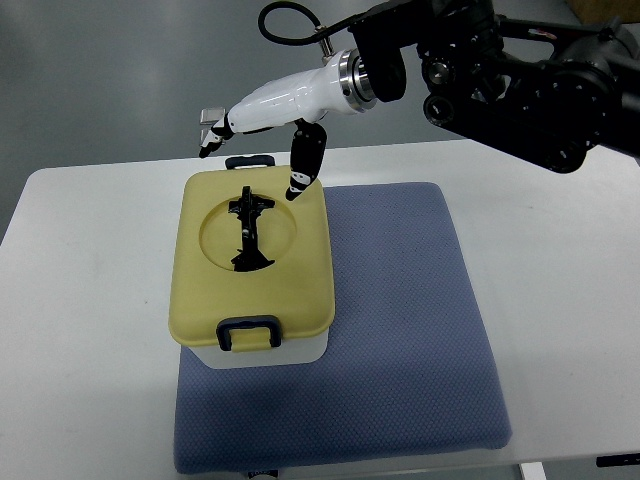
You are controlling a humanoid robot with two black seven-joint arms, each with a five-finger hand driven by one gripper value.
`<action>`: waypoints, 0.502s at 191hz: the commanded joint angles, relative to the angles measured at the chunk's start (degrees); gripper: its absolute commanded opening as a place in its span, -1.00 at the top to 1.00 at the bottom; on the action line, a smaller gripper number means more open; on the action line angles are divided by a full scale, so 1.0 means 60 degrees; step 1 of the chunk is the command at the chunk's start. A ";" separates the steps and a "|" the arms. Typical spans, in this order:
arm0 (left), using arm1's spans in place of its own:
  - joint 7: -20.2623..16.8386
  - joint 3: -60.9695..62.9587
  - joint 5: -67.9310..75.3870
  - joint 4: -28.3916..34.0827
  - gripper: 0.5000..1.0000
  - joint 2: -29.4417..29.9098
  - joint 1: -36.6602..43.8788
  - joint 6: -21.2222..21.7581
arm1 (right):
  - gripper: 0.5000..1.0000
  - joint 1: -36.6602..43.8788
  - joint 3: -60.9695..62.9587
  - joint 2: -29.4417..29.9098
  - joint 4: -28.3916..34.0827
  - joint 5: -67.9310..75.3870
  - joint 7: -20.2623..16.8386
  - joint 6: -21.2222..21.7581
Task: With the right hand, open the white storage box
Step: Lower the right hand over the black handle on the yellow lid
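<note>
Box: the white storage box [262, 352] stands on the left part of a blue mat [400, 330], near the middle of the table [90, 300]; only a strip of its white body shows under the lid at the near end.
Lid: pale yellow lid [215, 290], rounded corners, smooth and matte, closed on the box, with a round sunken dish holding a black folding handle [249, 230].
Latches: a dark clasp [249, 333] at the near edge, another [249, 160] at the far edge, partly cut by the lid rim.
Right hand: the right hand [262, 125] comes in from the upper right on a glossy white forearm and black jointed arm; it hangs over the far edge of the box.
Fingers: loosely spread and holding nothing; the black thumb [303, 165] points down with its tip at the lid's far right corner, whether touching I cannot tell; the fingertips [208, 135] reach past the far left.
Open room: bare white table left and right of the mat; free mat right of the box.
Mat: woven, dimpled texture, soft rounded corners; its near edge reaches the table's front.
Hard to see: the box walls, hidden by the lid.
</note>
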 commanded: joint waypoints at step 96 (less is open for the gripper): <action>-0.0001 -0.0008 -0.0026 0.0029 -1.00 0.0000 0.0002 0.0007 | -0.71 -0.0777 0.0002 0.0289 0.0001 -0.0009 0.0219 -0.0619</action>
